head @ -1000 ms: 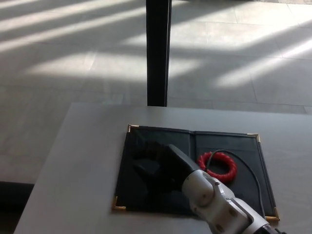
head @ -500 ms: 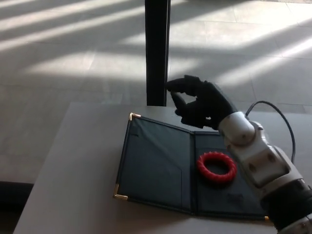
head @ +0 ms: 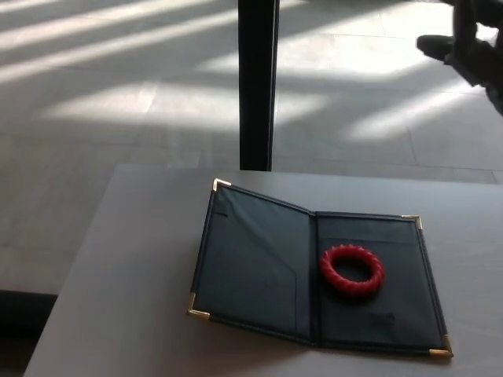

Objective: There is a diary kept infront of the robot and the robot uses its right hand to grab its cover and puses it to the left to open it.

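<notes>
A dark diary with gold corner tips lies open on the grey table. Its left cover is raised a little at the far corner rather than lying flat. A red twisted ring rests on the right inner page. My right hand is high in the top right corner of the head view, far above and behind the diary, only partly in frame; it holds nothing. My left hand does not show.
A black upright post stands just beyond the table's far edge. Tiled floor with bands of sunlight lies behind. The table's left edge runs diagonally at the lower left.
My right hand has lifted off the left cover, risen up and to the right, and nearly left the picture. The left cover has sprung up slightly from flat.
</notes>
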`<state>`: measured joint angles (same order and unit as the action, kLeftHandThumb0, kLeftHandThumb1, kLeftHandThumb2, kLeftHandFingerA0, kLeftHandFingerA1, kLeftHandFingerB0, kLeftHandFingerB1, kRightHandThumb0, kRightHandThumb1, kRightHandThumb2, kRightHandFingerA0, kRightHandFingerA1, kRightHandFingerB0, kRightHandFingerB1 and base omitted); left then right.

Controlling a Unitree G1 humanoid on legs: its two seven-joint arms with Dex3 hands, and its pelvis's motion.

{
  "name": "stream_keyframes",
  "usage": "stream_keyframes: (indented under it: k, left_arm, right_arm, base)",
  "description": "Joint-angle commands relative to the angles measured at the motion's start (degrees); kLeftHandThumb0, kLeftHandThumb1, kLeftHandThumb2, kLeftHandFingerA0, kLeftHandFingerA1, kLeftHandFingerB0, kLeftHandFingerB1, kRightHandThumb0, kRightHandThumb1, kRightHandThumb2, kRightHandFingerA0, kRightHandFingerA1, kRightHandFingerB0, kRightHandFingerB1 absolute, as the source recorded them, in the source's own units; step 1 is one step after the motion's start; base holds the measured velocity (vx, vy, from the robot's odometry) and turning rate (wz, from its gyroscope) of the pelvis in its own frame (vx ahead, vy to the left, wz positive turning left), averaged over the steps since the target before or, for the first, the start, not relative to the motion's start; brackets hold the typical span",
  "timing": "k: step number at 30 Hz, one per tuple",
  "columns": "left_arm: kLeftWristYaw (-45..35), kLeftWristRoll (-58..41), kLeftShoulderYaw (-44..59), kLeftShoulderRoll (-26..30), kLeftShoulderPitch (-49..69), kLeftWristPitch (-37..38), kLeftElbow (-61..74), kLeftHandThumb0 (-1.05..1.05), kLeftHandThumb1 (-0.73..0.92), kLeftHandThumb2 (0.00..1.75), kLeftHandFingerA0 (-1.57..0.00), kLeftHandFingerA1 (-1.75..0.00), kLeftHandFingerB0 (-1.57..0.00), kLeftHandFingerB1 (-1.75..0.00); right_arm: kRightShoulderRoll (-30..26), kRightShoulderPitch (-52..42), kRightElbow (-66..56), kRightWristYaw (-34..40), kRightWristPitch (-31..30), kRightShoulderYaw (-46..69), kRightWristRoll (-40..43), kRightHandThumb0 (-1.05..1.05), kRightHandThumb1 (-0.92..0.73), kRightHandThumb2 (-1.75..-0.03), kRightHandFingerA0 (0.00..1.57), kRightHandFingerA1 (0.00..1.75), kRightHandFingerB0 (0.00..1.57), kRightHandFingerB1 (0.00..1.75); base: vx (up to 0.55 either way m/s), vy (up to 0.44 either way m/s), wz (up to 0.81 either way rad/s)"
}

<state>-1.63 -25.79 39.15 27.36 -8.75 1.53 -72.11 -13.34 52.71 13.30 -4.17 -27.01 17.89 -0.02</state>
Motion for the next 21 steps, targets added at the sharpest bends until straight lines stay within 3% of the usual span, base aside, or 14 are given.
stream_keyframes:
  k: [1, 3, 4, 6, 7, 8, 9, 12, 13, 16, 17, 18, 19, 21]
  left_arm:
    - [-1.08, -0.89, 1.0, 1.31, 1.4, 0.22, -0.11, -0.86, 0.65, 1.49, -0.24, -1.05, 0.0, -0.86]
    - [-0.6, -0.97, 1.22, 1.45, 1.6, 0.13, 0.18, -0.88, 0.67, 1.52, -0.28, -1.08, 0.0, -0.87]
    - [-0.44, -0.98, 1.24, 1.51, 1.55, -0.07, 0.21, -1.05, 0.92, 1.2, -0.28, -1.65, -0.18, -1.37]
    - [-0.25, -1.31, 1.69, 1.69, 1.29, -0.22, -0.21, -1.05, 0.92, 1.19, -0.23, -1.67, -0.15, -1.38]
    - [-0.12, -1.36, 1.77, 1.68, 1.25, -0.23, -0.18, -1.05, 0.92, 1.17, -0.23, -1.67, -0.14, -1.38]
    - [-0.16, -1.37, 1.83, 1.72, 1.25, -0.28, -0.18, -1.05, 0.92, 1.17, -0.23, -1.67, -0.14, -1.38]
    - [-0.44, -1.36, 1.87, 1.78, 1.33, -0.2, -0.22, -1.05, 0.92, 1.17, -0.22, -1.64, -0.14, -1.36]
    - [-0.63, -0.91, 1.68, 1.88, 1.54, 0.11, -0.19, -1.05, 0.92, 1.2, -0.24, -1.65, -0.14, -1.36]
    - [0.15, -1.04, 1.88, 1.78, 1.35, 0.13, -0.07, -0.9, 0.69, 1.53, -0.32, -1.13, 0.0, -0.88]
    - [0.2, -1.2, 2.16, 1.75, 1.29, 0.08, -0.17, -0.93, 0.68, 1.54, -0.4, -1.19, 0.0, -0.9]
    - [0.0, -1.3, 2.34, 1.96, 1.09, -0.05, -0.15, -1.05, 0.92, 1.18, -0.25, -1.67, -0.16, -1.37]
    - [-0.29, -1.41, 2.58, 2.28, 0.79, -0.23, -0.14, -1.05, 0.92, 1.18, -0.25, -1.67, -0.16, -1.37]
    - [-0.24, -1.33, 2.65, 2.24, 0.8, -0.12, -0.13, -1.05, 0.92, 1.16, -0.28, -1.68, -0.19, -1.39]
    - [-0.48, -0.95, 2.52, 2.31, 0.92, -0.05, -0.08, -1.05, 0.92, 1.18, -0.25, -1.66, -0.16, -1.37]
  right_arm:
    - [-16.9, -7.27, -0.13, -4.27, -4.46, 16.24, 6.9, -0.82, -0.92, -0.73, 0.43, 0.54, 0.29, 0.45]
    - [-20.13, -10.03, 1.17, -4.27, -2.51, 21.08, 7.88, -0.86, -0.92, -0.72, 0.43, 0.59, 0.31, 0.48]
    - [-20.87, -10.73, 1.11, -4.06, -2.61, 22.31, 8.04, -0.85, -0.91, -0.71, 0.44, 0.59, 0.33, 0.49]
    - [-24.27, -14.86, -0.62, -2.67, -2.7, 27.73, 7.32, -0.81, -0.92, -0.77, 0.54, 0.69, 0.38, 0.56]
    - [-25.16, -15.84, -0.69, -2.73, -2.7, 28.6, 7.11, -0.87, -0.78, -0.94, 0.6, 0.72, 0.43, 0.61]
    - [-25.94, -16.63, -0.8, -2.3, -3.02, 29.14, 6.7, -0.87, -0.78, -0.94, 0.6, 0.72, 0.43, 0.61]
    - [-26.4, -17.28, -0.68, -2.43, -2.71, 29.63, 6.75, -0.83, -0.92, -0.75, 0.63, 0.74, 0.48, 0.62]
    - [-29.74, -21.38, 0.77, -4.33, -1.38, 33.92, 7.76, -0.84, -0.92, -0.73, 0.69, 0.82, 0.51, 0.72]
    - [-31.6, -23.47, 1.9, -4.34, -0.59, 34.47, 6.49, -0.86, -0.92, -0.77, 0.74, 0.84, 0.5, 0.74]
    - [-34.57, -28.71, 3.85, -5.73, 0.48, 39.35, 7.52, -0.85, -0.92, -0.73, 0.76, 0.92, 0.53, 0.86]
    - [-34.75, -29.82, 3.94, -5.02, -0.08, 40.88, 7.9, -0.83, -0.92, -0.72, 0.83, 0.92, 0.56, 0.87]
    - [-34.86, -31.25, 4.01, -4.03, -0.82, 42.93, 8.34, -0.83, -0.92, -0.72, 0.83, 0.92, 0.56, 0.87]
    - [-34.79, -32.97, 4.16, -4.06, -0.2, 44.31, 8.49, -0.76, -0.79, -1.25, 0.78, 0.96, 0.55, 0.86]
    - [-34.42, -37.73, 4.49, -4.3, 1.18, 48.05, 8.87, -0.77, -0.79, -1.24, 0.75, 0.98, 0.52, 0.88]
  base:
    - [0.0, 0.0, 0.0]
    - [0.0, 0.0, 0.0]
    - [0.0, 0.0, 0.0]
    - [0.0, 0.0, 0.0]
    - [0.0, 0.0, 0.0]
    - [0.0, 0.0, 0.0]
    - [0.0, 0.0, 0.0]
    - [0.0, 0.0, 0.0]
    - [0.0, 0.0, 0.0]
    - [0.0, 0.0, 0.0]
    - [0.0, 0.0, 0.0]
    - [0.0, 0.0, 0.0]
    - [0.0, 0.0, 0.0]
    - [0.0, 0.0, 0.0]
